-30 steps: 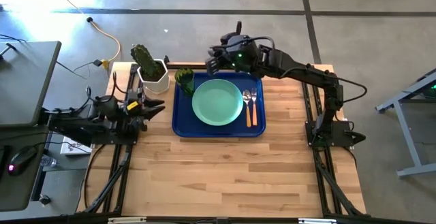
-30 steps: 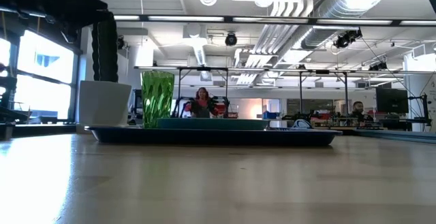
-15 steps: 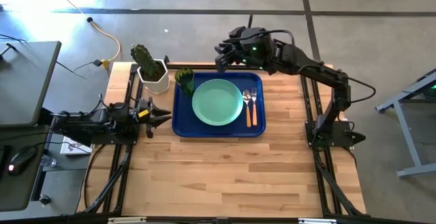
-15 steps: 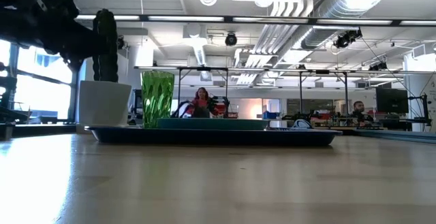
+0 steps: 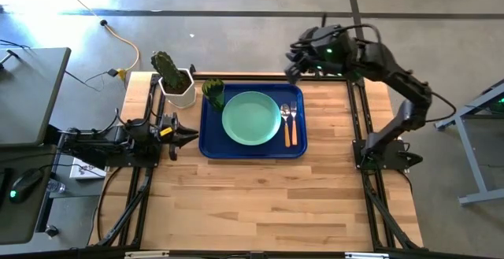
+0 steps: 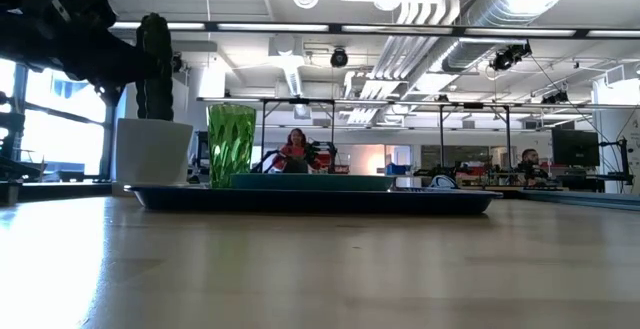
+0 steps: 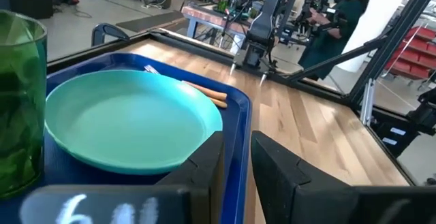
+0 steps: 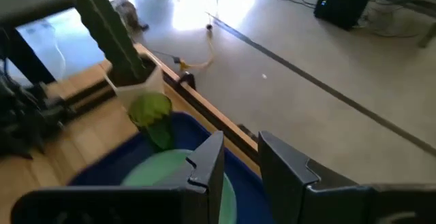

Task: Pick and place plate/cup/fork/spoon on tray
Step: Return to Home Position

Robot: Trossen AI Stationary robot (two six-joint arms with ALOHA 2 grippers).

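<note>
Since the cup [image 5: 213, 94], plate [image 5: 251, 118], fork [image 5: 285, 123] and spoon [image 5: 294, 122] already lie on the tray [image 5: 211, 147], I judge only retreat remains. My left hand [image 5: 187, 135], fingers narrow and empty, sits low just beside the tray's left rim, so I'd draw it straight back. My right hand [image 5: 290, 70], narrow and empty too, hangs above the tabletop's far edge and should lift clear.

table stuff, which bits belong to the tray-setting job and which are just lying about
Job:
- dark blue rectangular tray
- round mint-green plate
- translucent green cup
- orange-handled fork
- tan-handled spoon

Lying about:
- green cactus in white pot, on the table beside the tray
</note>
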